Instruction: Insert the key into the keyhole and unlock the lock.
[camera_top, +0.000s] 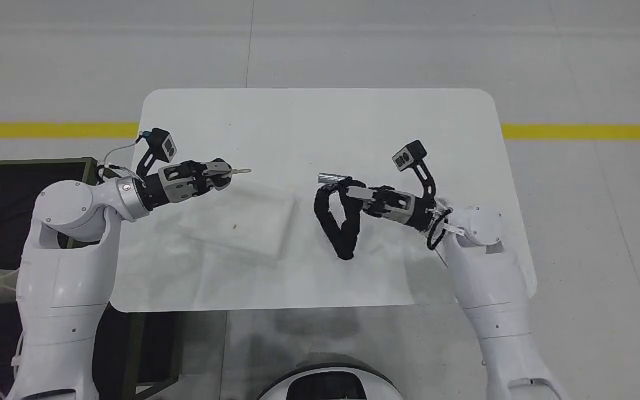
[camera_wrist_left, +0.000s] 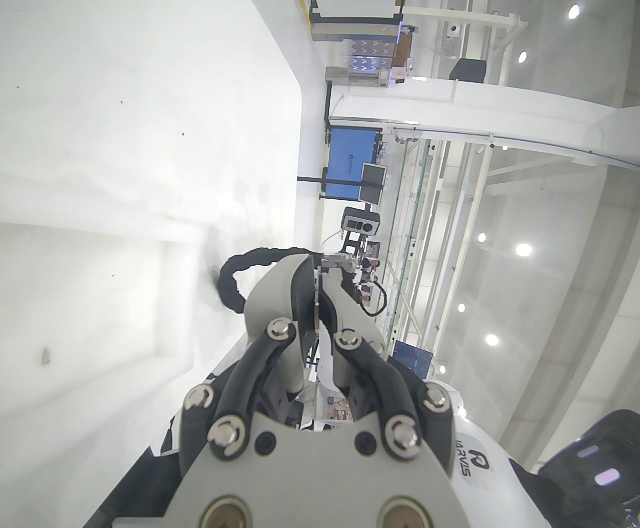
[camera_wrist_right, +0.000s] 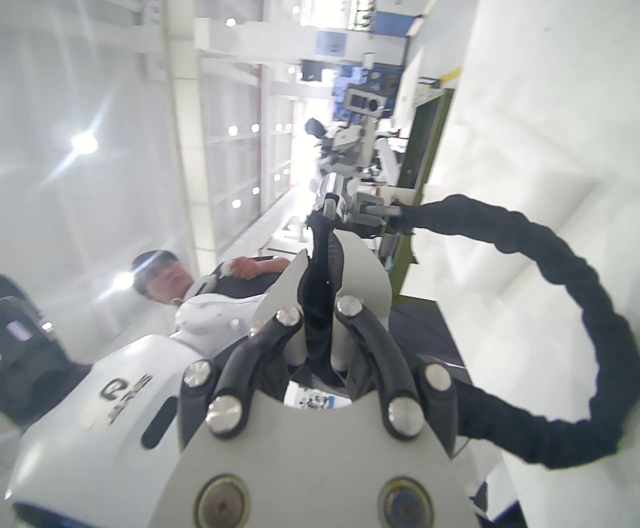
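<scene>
Pinching the key (camera_top: 236, 172) in the closed left gripper (camera_top: 214, 174), clamping the lock (camera_top: 331, 180) in the right gripper (camera_top: 353, 193), well apart above the table (camera_top: 400, 120). Could jam at the keyhole through slight misalignment, or slip in that thin pinch

bright ceiling lamps (camera_wrist_left: 523, 249) | right wrist view flare | soft shadows on table (camera_top: 400, 120)

Key (camera_top: 238, 172) aloft, apart from black cable lock (camera_top: 345, 245).

Most of the key (camera_top: 238, 172) seems hidden in the left gripper (camera_top: 222, 172); the lock's (camera_top: 332, 180) keyhole is indiscernible.
</scene>
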